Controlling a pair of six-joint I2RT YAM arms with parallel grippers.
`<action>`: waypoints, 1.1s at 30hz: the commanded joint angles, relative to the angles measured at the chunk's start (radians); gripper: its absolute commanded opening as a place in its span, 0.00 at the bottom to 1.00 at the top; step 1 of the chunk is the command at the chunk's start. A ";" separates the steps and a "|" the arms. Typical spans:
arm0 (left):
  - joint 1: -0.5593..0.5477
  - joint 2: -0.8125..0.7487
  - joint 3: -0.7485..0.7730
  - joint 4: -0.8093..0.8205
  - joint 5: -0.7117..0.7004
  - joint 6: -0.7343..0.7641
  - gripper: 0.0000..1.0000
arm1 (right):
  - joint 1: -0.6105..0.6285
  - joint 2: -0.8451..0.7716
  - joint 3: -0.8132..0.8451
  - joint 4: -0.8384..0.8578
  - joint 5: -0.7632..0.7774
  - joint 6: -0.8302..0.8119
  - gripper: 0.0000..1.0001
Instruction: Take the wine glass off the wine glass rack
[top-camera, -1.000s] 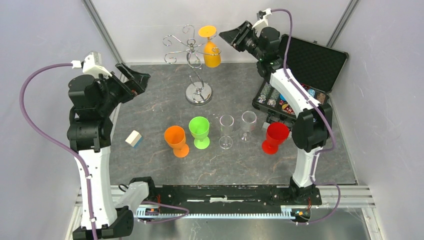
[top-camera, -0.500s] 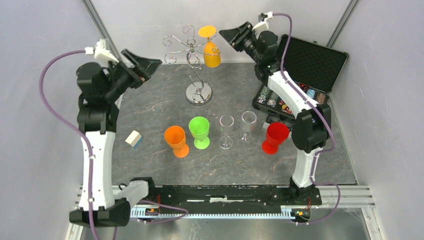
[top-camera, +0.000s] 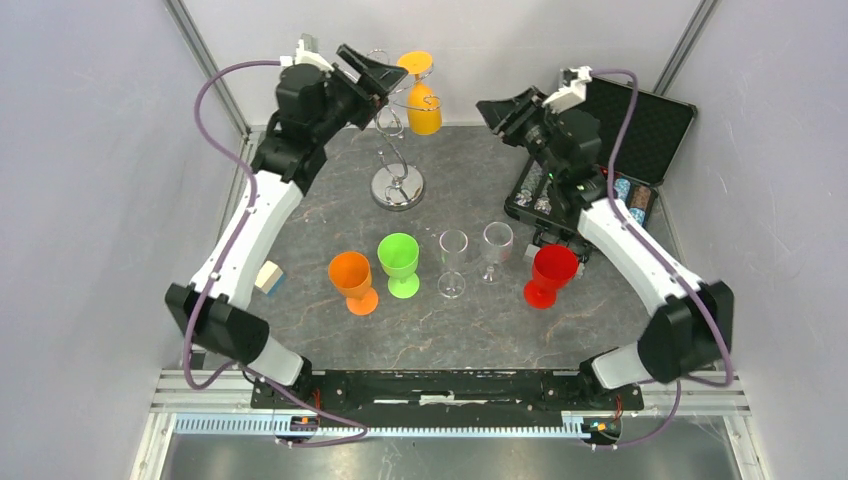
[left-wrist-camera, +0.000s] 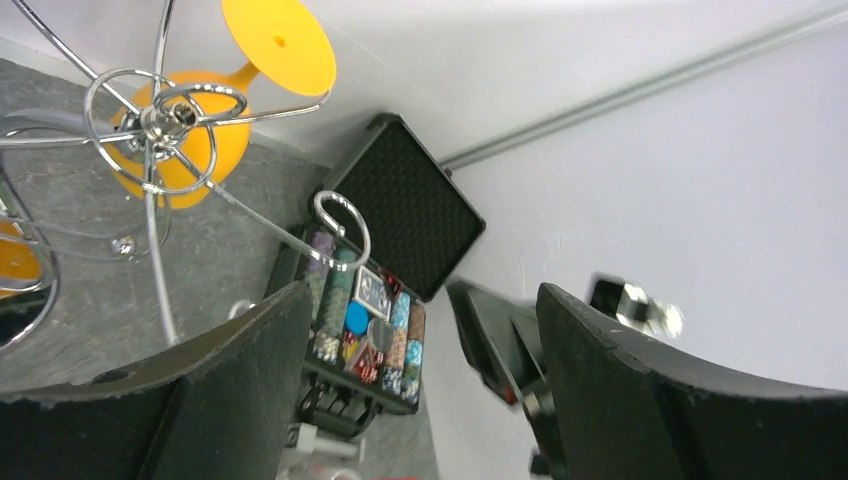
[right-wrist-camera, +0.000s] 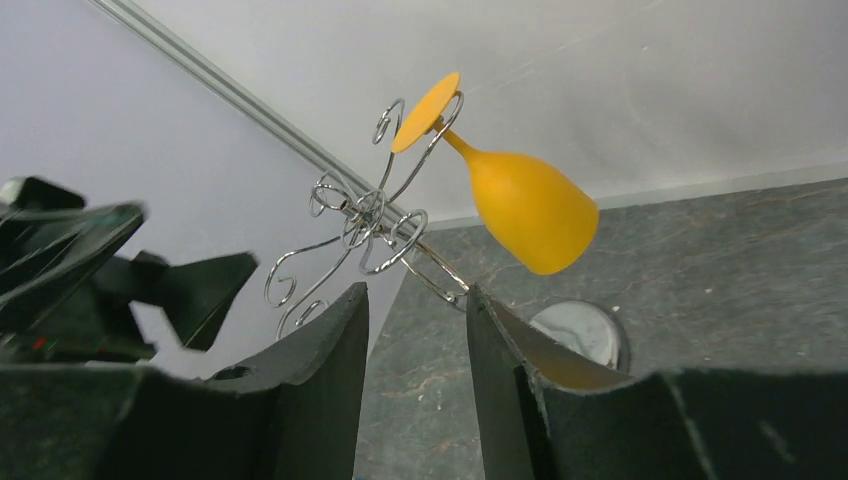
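**Item 1: wine glass** (top-camera: 424, 105), yellow-orange, opaque. It hangs bowl-down from a scroll arm at the top of the wine glass rack (top-camera: 397, 187), with its foot caught above the wire. Not yet removed.

**Item 2: left gripper** (left-wrist-camera: 420, 295). Its fingers are wide apart with nothing between them. It sits high at the rack's crown, on the side away from the glass (its wrist view looks past the scroll hub to the glass beyond). Whether it touches a curl cannot be told.

**Item 3: right gripper** (right-wrist-camera: 415, 295). Its fingers are narrowly parted and empty. It is apart from the glass on its right side and pointed toward it.

**Other stock:** a row of goblets (top-camera: 399, 262) standing near the front (5 in all: orange, green, 2 clear, red), and an open black case (top-camera: 630, 125).

**Risks noted:**
- The rack is tall on a small round base, so a sideways pull before the foot clears the wire would likely tip it.
- The left fingers could snag a scroll and drag the stand.
- The right gap looks too narrow for the bowl and might only nudge it, setting the glass swinging or knocking it off its hook.
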 joint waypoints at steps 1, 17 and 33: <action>-0.063 0.091 0.120 0.081 -0.235 -0.123 0.86 | -0.004 -0.161 -0.109 -0.007 0.086 -0.109 0.47; -0.196 0.424 0.460 -0.052 -0.641 -0.126 0.76 | -0.013 -0.602 -0.544 -0.111 0.181 -0.210 0.52; -0.241 0.523 0.557 -0.104 -0.816 0.023 0.68 | -0.014 -0.683 -0.739 -0.143 0.161 -0.170 0.52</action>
